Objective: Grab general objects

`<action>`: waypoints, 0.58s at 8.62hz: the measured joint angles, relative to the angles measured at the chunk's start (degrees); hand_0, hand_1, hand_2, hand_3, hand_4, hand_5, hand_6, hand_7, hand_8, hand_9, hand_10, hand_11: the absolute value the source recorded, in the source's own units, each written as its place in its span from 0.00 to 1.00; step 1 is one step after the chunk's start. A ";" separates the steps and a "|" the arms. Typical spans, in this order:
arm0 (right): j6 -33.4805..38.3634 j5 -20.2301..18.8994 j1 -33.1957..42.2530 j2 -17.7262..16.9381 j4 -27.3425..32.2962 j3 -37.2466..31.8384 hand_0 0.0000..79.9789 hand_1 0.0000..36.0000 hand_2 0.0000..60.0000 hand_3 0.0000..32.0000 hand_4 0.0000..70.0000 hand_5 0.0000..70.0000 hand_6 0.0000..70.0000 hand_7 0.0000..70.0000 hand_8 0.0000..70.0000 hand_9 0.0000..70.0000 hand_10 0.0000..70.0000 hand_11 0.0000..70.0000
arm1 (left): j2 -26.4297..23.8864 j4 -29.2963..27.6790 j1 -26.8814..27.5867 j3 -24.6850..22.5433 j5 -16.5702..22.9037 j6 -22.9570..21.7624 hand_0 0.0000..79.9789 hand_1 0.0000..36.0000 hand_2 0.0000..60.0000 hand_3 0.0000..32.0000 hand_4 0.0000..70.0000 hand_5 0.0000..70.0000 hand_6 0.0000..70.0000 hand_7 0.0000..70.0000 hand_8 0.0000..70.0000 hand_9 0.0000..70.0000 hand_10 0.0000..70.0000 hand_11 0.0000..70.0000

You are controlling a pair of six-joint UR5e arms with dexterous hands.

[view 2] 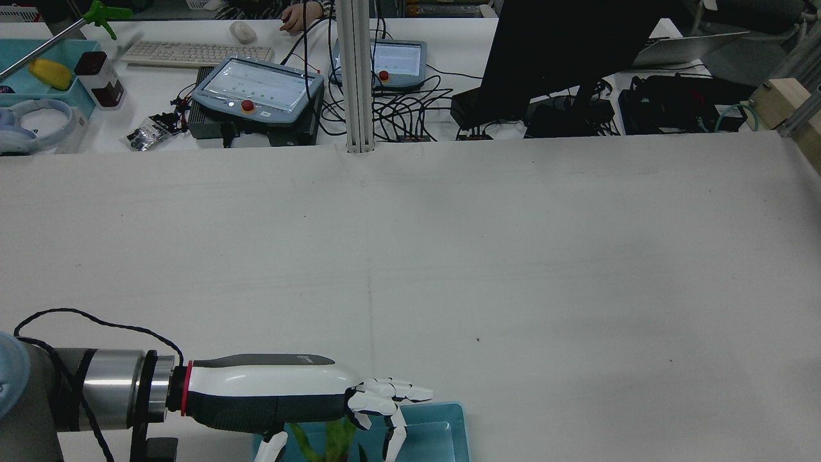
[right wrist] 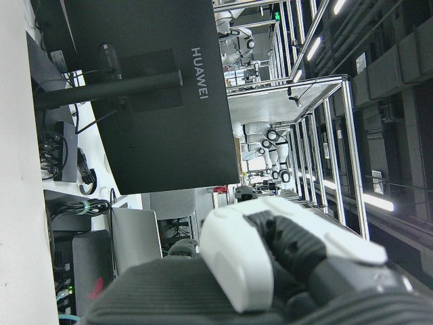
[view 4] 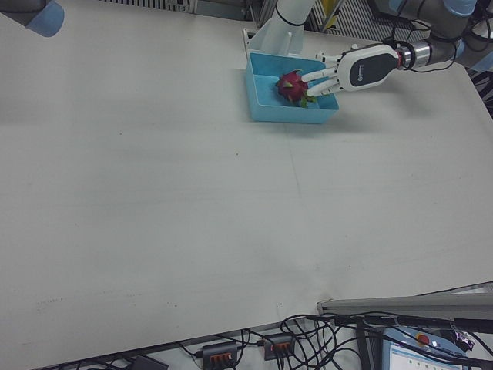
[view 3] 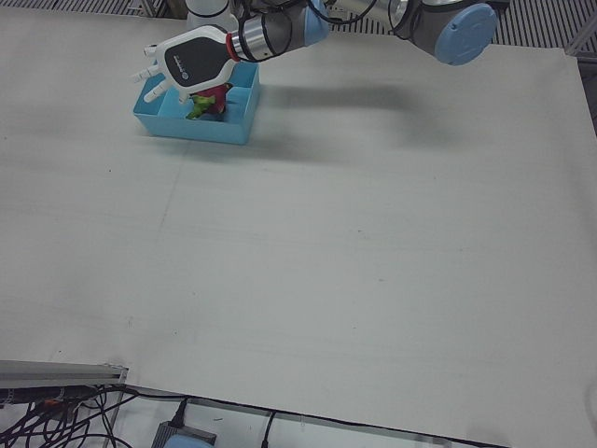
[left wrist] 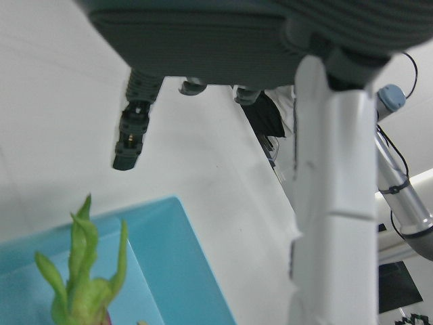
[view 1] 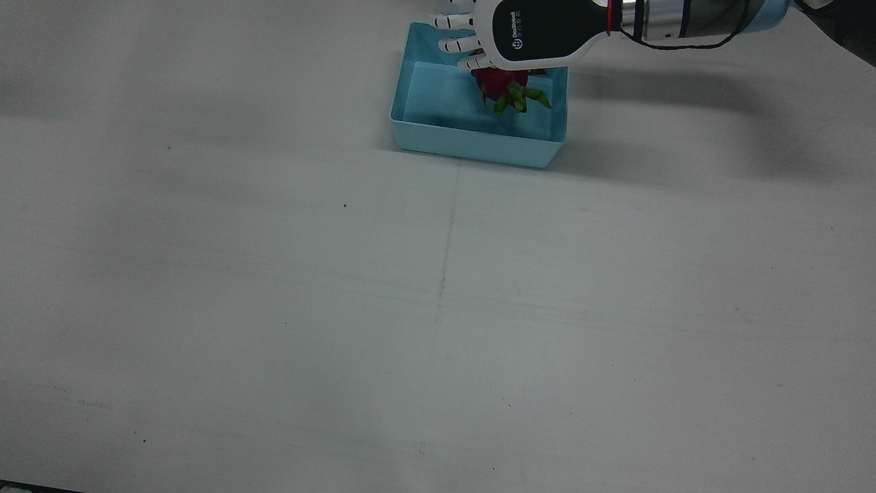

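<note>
Front view shows the white table (view 1: 438, 308) carrying a light blue bin (view 1: 472, 140) at its far edge, by the robot's side. Over the bin hangs the left hand (view 1: 503, 34), fingers (view 1: 457, 45) spread apart and holding nothing. Under its palm, inside the bin near the middle, lies the dragon fruit (view 1: 508, 85), pink-red with green leafy tips pointing toward the operators' edge. The right hand (right wrist: 270, 271) appears only in its own view, and I cannot tell whether it is spread or closed.
</note>
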 measured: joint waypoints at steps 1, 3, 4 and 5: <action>0.00 -0.02 0.00 0.00 0.00 0.00 0.00 0.00 0.00 0.00 0.00 0.00 0.00 0.00 0.00 0.00 0.00 0.00 | 1.10 -2.63 -6.40 3.42 0.09 -2.44 1.00 0.57 0.00 0.09 0.39 1.00 0.31 0.58 0.37 0.28 0.26 0.40; 0.00 -0.01 -0.02 0.00 0.00 0.00 0.00 0.00 0.00 0.00 0.00 0.00 0.00 0.00 0.00 0.00 0.00 0.00 | 1.82 -8.00 -17.14 12.10 -0.62 -6.67 1.00 0.52 0.00 0.00 0.50 1.00 0.42 0.58 0.39 0.28 0.22 0.34; 0.00 0.00 -0.01 0.00 0.00 0.00 0.00 0.00 0.00 0.00 0.00 0.00 0.00 0.00 0.00 0.00 0.00 0.00 | 1.91 -10.33 -22.79 15.25 -2.61 -9.14 0.96 0.45 0.00 0.00 0.53 1.00 0.43 0.57 0.38 0.26 0.16 0.26; 0.00 -0.02 0.00 0.00 0.00 0.00 0.00 0.00 0.00 0.00 0.00 0.00 0.00 0.00 0.00 0.00 0.00 0.00 | 2.52 -12.46 -27.58 16.96 -5.95 -12.11 0.89 0.42 0.00 0.00 0.52 1.00 0.39 0.47 0.30 0.18 0.14 0.23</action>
